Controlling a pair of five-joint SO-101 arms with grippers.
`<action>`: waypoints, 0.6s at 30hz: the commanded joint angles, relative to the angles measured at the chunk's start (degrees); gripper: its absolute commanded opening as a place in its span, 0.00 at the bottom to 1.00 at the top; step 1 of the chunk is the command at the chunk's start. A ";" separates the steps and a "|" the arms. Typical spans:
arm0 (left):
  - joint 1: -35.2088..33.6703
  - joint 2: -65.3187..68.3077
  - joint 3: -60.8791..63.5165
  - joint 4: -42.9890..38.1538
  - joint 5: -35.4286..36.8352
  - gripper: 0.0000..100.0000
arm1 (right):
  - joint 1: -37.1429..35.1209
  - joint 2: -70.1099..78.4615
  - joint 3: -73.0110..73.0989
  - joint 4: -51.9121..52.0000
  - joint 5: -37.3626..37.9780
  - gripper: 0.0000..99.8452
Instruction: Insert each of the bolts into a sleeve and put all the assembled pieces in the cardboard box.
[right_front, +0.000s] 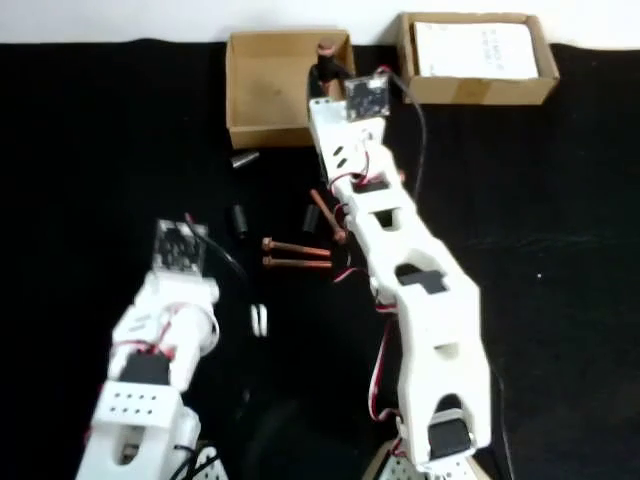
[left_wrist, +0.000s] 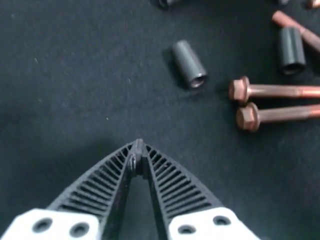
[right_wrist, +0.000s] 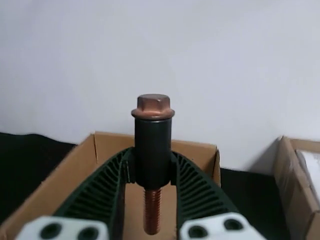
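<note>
Sleeved bolt (right_wrist: 152, 145) stands upright, clamped in right gripper (right_wrist: 152, 156) over cardboard box (right_wrist: 196, 150).

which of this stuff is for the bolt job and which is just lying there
For the job: loose bolts, sleeves, assembled piece in the right gripper, empty box.
Lying about: box with paper, white bit.

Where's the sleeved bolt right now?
The sleeved bolt is clamped upright in the right gripper, above the left cardboard box at the far edge of the table.
</note>
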 joint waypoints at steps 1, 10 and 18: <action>-0.31 -0.66 -0.04 -1.32 -0.09 0.01 | 0.84 1.19 -4.09 -1.36 -0.09 0.01; -0.31 -0.66 0.22 -1.32 -0.26 0.01 | 0.92 7.34 -4.53 -1.63 -0.09 0.01; -0.31 -0.66 0.31 -1.32 -0.26 0.01 | 0.92 7.69 -4.53 -1.63 -0.09 0.01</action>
